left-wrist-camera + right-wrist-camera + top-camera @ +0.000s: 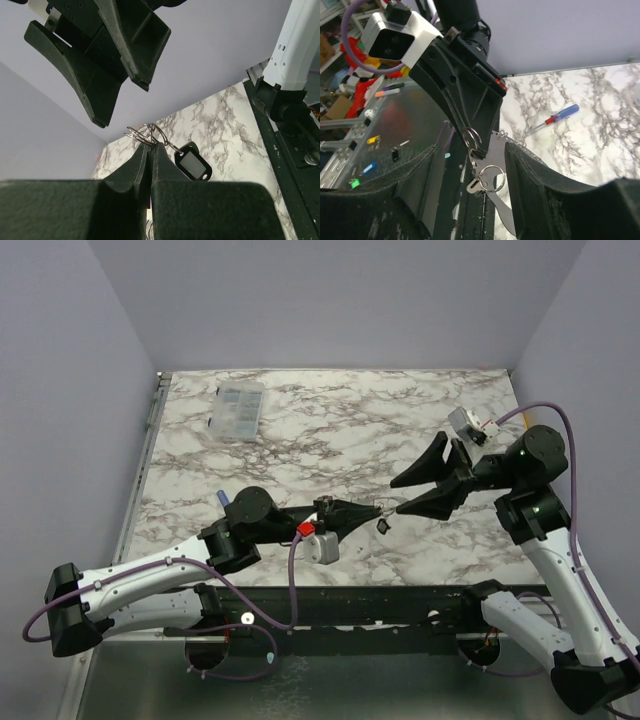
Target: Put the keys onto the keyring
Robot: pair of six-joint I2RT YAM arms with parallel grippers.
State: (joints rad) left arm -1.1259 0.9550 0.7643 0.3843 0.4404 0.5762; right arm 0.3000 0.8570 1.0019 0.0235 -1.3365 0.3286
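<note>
Though tiny from above, the keyring (141, 135) is shown from the left wrist clamped by the left gripper (149, 147). It is flanked by the wide-spread right gripper (472, 147).

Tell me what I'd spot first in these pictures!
Two black grippers meet nose to nose above the table's near middle: the left gripper pinches a shiny ring with a dark tag dangling from it, and the right gripper gapes open facing it. Far back on the left lies a clear box.

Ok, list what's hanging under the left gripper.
The keyring, pinched by the left gripper, with a black key tag dangling from it; the ring's clamped part is hidden.
</note>
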